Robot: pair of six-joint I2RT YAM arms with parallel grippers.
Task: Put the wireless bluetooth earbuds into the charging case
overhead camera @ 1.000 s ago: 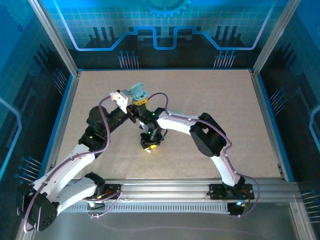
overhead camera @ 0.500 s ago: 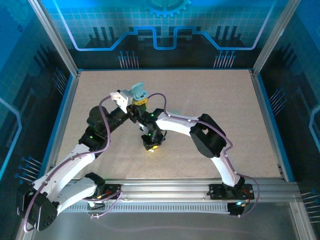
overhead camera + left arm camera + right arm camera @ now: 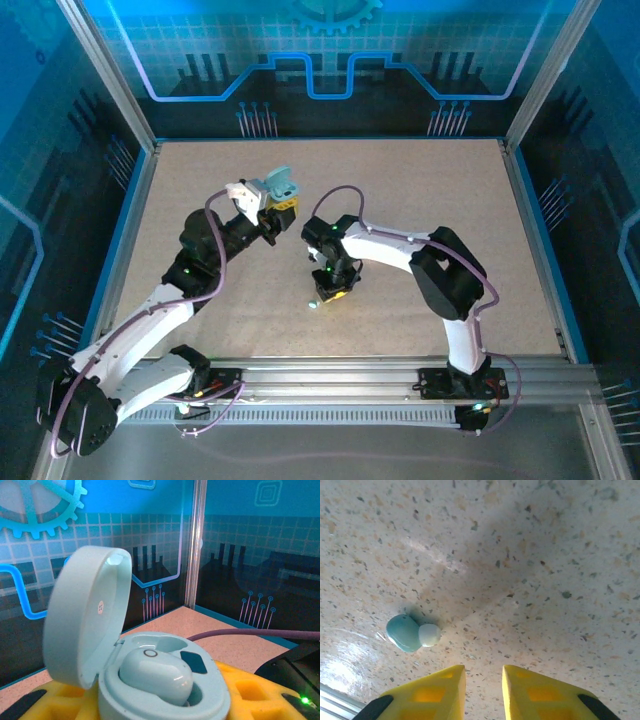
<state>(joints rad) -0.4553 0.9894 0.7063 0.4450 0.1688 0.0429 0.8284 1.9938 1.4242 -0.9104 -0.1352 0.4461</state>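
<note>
Jaws on my right gripper (image 3: 483, 680) are barely apart and empty after sliding right off the teal earbud (image 3: 412, 632), now loose on the table (image 3: 545, 555), so I'd retry; left gripper (image 3: 283, 205) clamps the open charging case (image 3: 85, 615).

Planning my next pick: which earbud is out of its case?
The loose earbud on the table by the right gripper; the other earbud sits inside the open case.

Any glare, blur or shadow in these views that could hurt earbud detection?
Top external: table evenly lit, loose earbud just a tiny speck. Left wrist: open charging case sharp, bright highlight on its lid, backdrop softer. Right wrist: earbud crisp with a short shadow, glare patch on the table lower left, broad soft shadow across the middle.
</note>
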